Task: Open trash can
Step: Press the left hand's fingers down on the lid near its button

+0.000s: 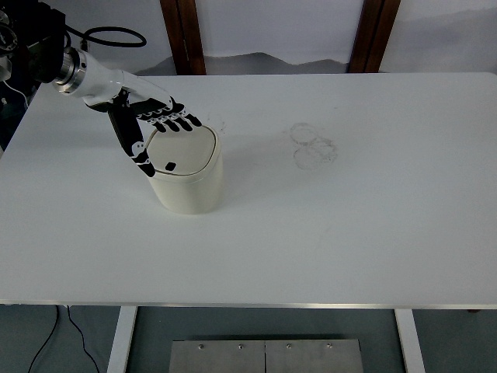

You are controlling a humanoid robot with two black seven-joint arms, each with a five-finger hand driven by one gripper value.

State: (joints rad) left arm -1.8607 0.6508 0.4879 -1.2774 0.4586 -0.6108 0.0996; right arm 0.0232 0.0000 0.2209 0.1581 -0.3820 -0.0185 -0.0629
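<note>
A small cream trash can (189, 183) stands upright on the white table (349, 233), left of centre. Its domed lid (185, 153) is down, with a small black button near the lid's front edge. My left hand (154, 132) reaches in from the upper left and hovers at the lid's far left rim. The four black fingers (175, 121) stretch flat over the lid's back edge, and the thumb (140, 155) hangs down along the can's left side. The hand grips nothing. No right arm shows.
Faint ring marks (313, 145) stain the table right of the can. Two dark wooden posts (183, 35) stand behind the far edge, and a black cable (116, 35) loops near my arm's base. The front table edge (248, 305) runs across the bottom.
</note>
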